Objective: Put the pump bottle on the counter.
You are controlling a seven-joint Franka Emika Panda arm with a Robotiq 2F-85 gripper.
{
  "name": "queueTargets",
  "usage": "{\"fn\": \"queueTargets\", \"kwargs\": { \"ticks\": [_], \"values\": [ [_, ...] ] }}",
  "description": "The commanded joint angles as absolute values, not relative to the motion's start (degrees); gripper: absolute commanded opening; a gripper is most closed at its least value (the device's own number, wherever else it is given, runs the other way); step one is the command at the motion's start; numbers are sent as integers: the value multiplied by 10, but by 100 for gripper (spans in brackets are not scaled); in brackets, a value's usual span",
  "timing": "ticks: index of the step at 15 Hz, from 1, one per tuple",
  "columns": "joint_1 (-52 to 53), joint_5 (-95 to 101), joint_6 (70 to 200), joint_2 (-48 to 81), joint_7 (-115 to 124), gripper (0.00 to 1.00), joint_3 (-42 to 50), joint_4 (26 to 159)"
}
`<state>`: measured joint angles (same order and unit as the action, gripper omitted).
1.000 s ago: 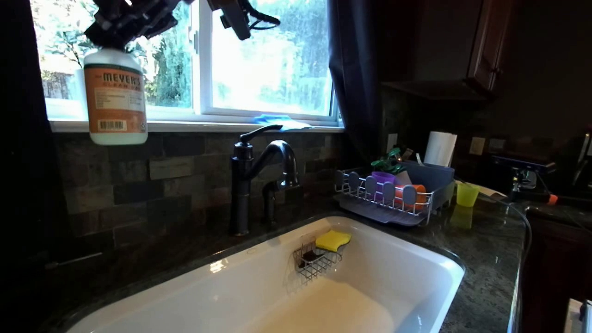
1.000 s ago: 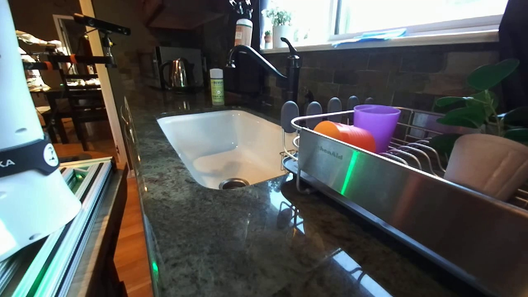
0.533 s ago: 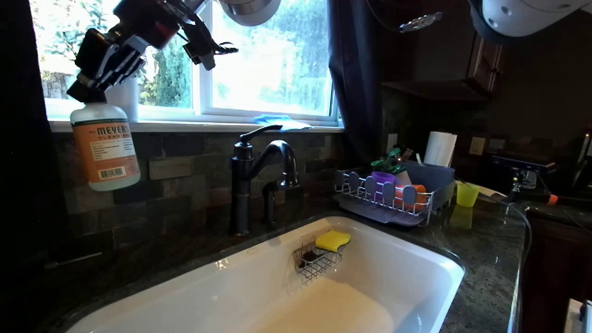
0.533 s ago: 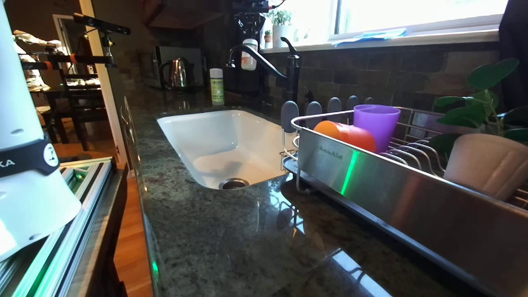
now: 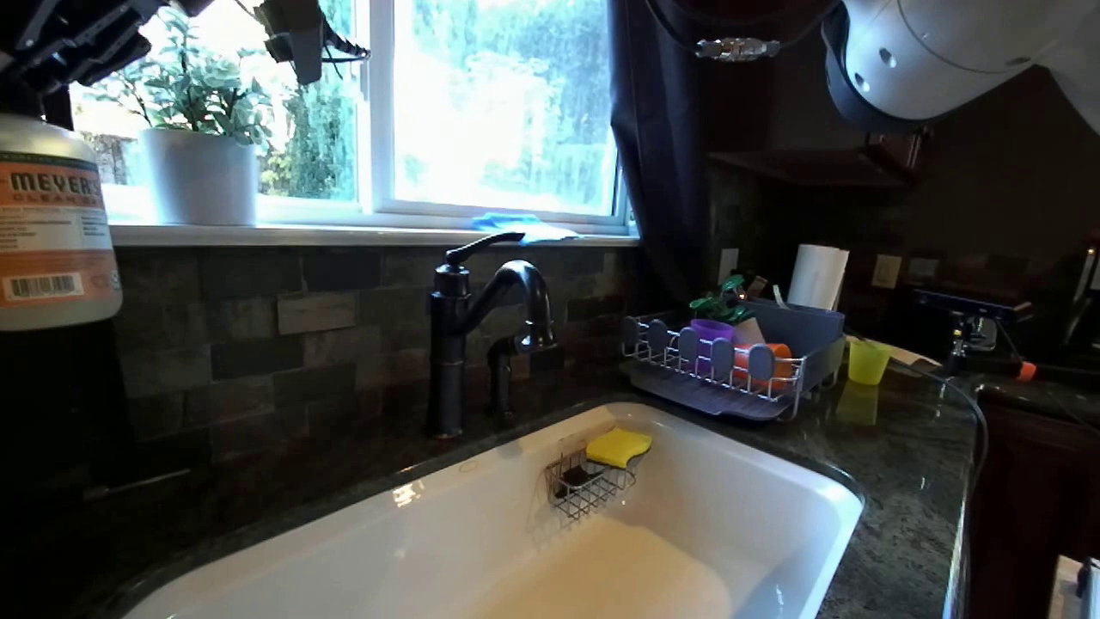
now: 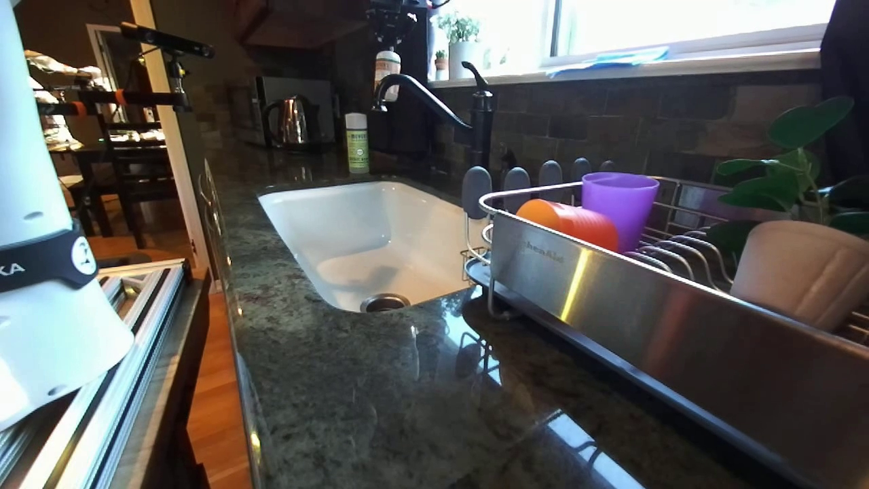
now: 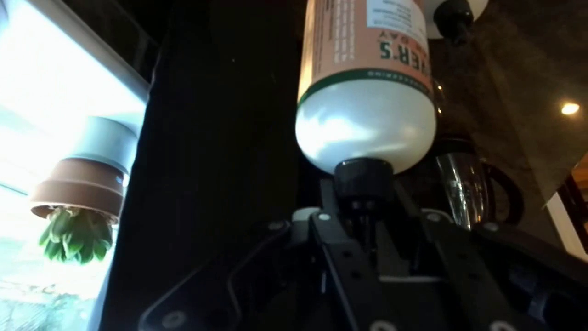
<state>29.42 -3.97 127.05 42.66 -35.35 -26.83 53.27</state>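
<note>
The pump bottle is a cloudy pale bottle with an orange Meyer's label and a black top. It hangs in the air, near upright, at the left edge of an exterior view (image 5: 51, 232), and behind the faucet in an exterior view (image 6: 386, 62). It also shows in the wrist view (image 7: 367, 124), upside down there. My gripper (image 7: 364, 195) has its fingers on both sides of the black top and is shut on it. The gripper is partly cut off in an exterior view (image 6: 390, 32). The dark speckled counter (image 6: 353, 380) surrounds the white sink (image 6: 353, 217), well below the bottle.
A black faucet (image 5: 447, 361) rises behind the sink. A dish rack (image 6: 543, 251) with cups stands beside it. A yellow-green can (image 6: 358, 146) and a kettle (image 6: 293, 122) stand on the far counter. A white plant pot (image 5: 202, 176) is on the sill. A dark curtain (image 7: 220, 138) hangs nearby.
The held bottle dipped and tilted half a second ago, then rose and moved left, looking larger in an exterior view. The white plant pot has come into view there. The grip has stayed shut.
</note>
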Motion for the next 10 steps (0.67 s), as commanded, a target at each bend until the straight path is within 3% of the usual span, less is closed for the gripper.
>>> {"fn": "queueTargets", "kwargs": {
  "ticks": [1,5,6,10],
  "values": [
    [297,-40,1266,430,-354,31,-269,524],
    [298,-40,1265,439,-359,31,-269,512],
    [305,-31,1279,439,-353,8,-262,517],
    [336,32,1303,426,-326,8,-225,554]
  ]
}}
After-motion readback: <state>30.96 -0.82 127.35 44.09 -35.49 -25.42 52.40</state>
